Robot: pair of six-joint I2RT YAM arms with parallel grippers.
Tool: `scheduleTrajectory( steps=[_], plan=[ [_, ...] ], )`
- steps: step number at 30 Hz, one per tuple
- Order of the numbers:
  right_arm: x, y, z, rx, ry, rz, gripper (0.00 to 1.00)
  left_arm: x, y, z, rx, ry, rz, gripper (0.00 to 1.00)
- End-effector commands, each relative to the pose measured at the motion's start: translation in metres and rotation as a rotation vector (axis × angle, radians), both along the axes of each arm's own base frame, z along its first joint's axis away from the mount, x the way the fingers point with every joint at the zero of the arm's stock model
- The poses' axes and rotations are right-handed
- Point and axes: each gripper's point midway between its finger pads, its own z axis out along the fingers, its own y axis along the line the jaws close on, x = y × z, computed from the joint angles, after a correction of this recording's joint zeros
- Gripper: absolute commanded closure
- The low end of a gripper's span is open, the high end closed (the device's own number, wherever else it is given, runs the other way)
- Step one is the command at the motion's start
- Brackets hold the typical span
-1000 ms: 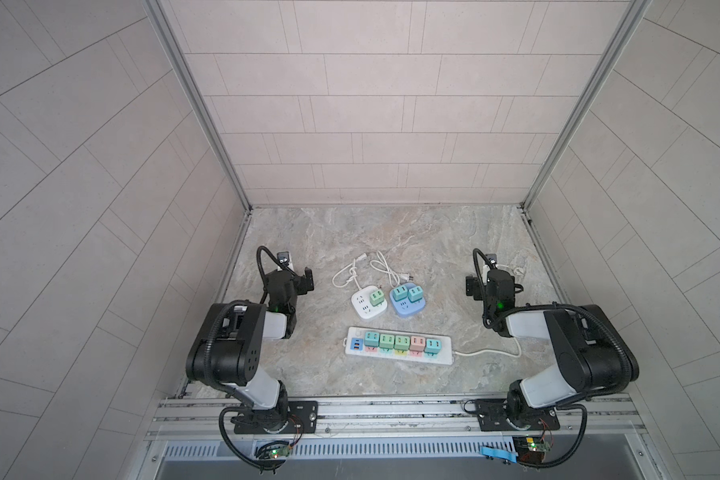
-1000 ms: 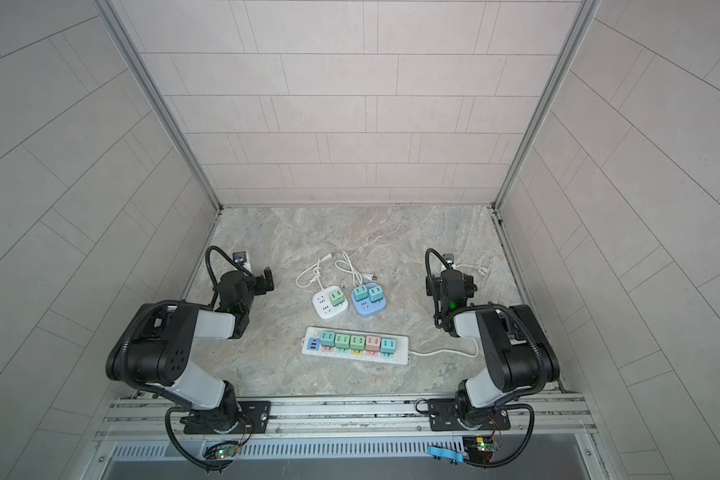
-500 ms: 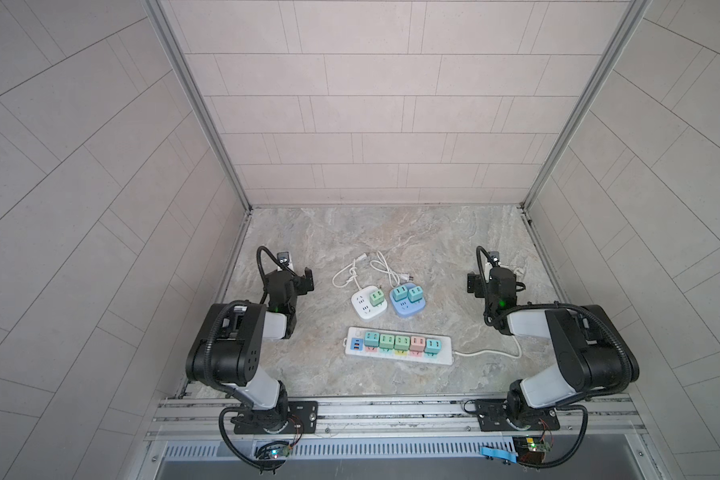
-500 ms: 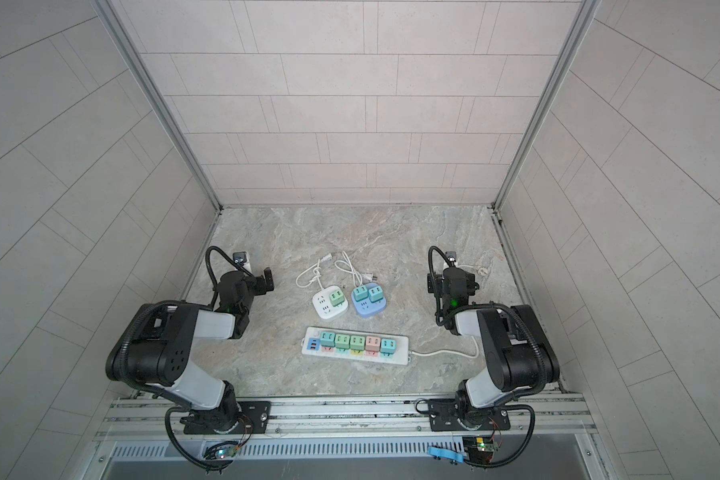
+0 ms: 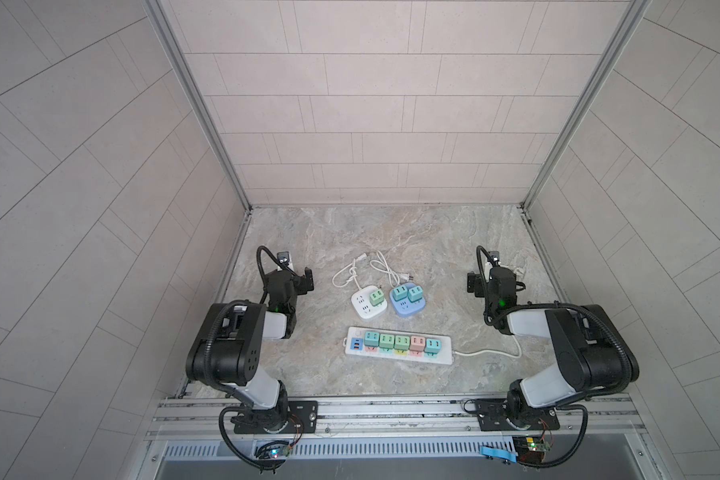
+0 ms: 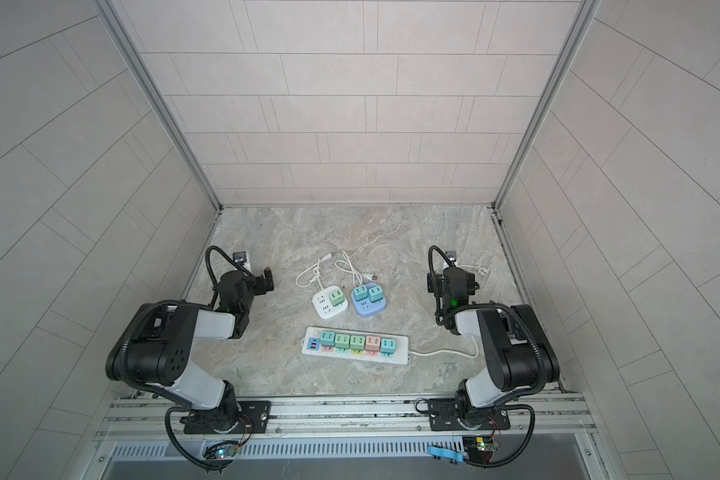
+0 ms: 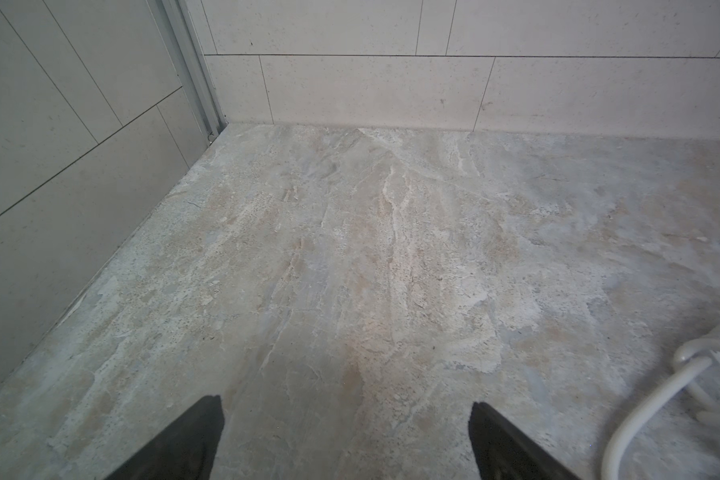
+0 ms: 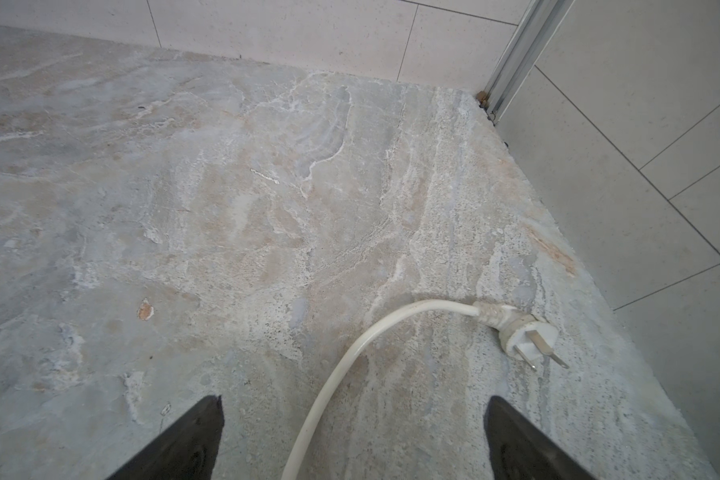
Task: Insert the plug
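A white two-pin plug (image 8: 524, 336) on a white cord (image 8: 350, 361) lies on the stone floor by the right wall, just ahead of my open right gripper (image 8: 352, 409); the cord runs between its fingers, untouched. In both top views that cord leads to a long white power strip (image 5: 441, 357) carrying several coloured adapters. A white cube socket (image 5: 362, 309) and a blue round socket (image 5: 404, 309), each with its own corded plug, sit behind the strip. My left gripper (image 5: 296, 277) stands open and empty over bare floor at the left (image 7: 346, 409).
Tiled walls close in the floor on three sides, with metal corner posts (image 8: 512, 54). A loop of white cord (image 7: 682, 374) lies to one side of the left gripper. The arm bases stand on a rail (image 5: 391, 409) at the front edge.
The right gripper has shifted very slightly toward the back; nothing else has moved.
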Motion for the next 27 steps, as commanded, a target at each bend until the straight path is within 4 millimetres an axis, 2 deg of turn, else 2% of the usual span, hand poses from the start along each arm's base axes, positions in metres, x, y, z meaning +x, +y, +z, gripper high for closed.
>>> scheduleTrajectory(
  steps=[1, 7, 13, 15, 18, 19, 27],
  plan=[
    [0.004, -0.001, 0.012, 0.008, -0.037, -0.006, 0.00, 0.003, 0.000, 0.005, 0.003, -0.014, -0.001, 0.00],
    [0.002, 0.001, 0.014, 0.011, -0.054, 0.002, 0.00, 0.003, 0.001, 0.004, 0.003, -0.012, -0.001, 0.00],
    [-0.015, -0.005, 0.022, 0.016, -0.144, -0.029, 0.00, 0.003, 0.001, 0.004, 0.002, -0.012, -0.001, 0.00],
    [-0.013, -0.004, 0.020, 0.017, -0.136, -0.021, 0.00, 0.003, 0.001, 0.004, 0.003, -0.012, 0.000, 0.00],
    [0.003, 0.013, 0.011, 0.017, -0.043, 0.081, 0.00, 0.003, 0.001, 0.004, 0.002, -0.012, 0.000, 0.00],
    [0.006, 0.013, 0.010, 0.034, -0.037, 0.091, 0.00, 0.003, 0.001, 0.004, 0.002, -0.013, -0.001, 0.00],
    [0.005, 0.012, 0.010, 0.037, -0.036, 0.095, 0.00, 0.003, 0.001, 0.004, 0.003, -0.012, -0.001, 0.00]
  ],
)
